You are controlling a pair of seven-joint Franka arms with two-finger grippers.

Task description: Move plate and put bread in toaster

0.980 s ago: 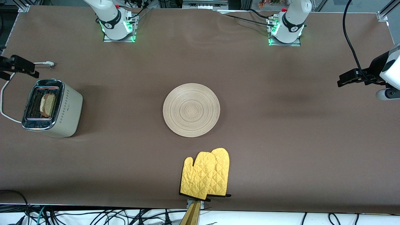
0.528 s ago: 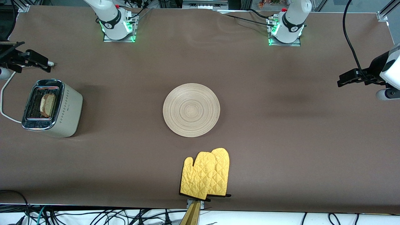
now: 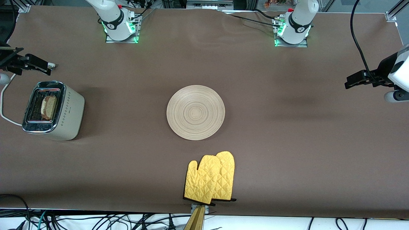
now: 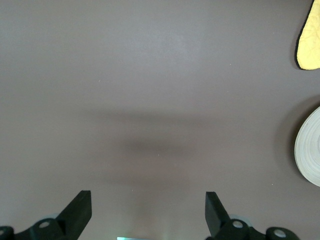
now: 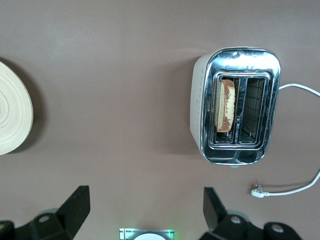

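The cream toaster (image 3: 56,111) with a chrome top stands at the right arm's end of the table. The bread (image 3: 49,107) slice stands upright in one of its slots, and the right wrist view shows the toaster (image 5: 235,107) and bread (image 5: 225,105) from above. The pale wooden plate (image 3: 195,112) lies bare at the table's middle. My right gripper (image 3: 35,64) hovers open and empty over the cord plug beside the toaster. My left gripper (image 3: 358,80) waits open and empty, high over the left arm's end of the table.
A pair of yellow oven mitts (image 3: 211,180) lies near the table's front edge, nearer to the camera than the plate. The toaster's white cord (image 3: 4,105) loops round on the table beside it, and its plug (image 5: 257,190) rests on the brown cloth.
The right gripper has drifted slightly sideways above the cord plug, staying open. The left arm, plate, bread and toaster have not moved.
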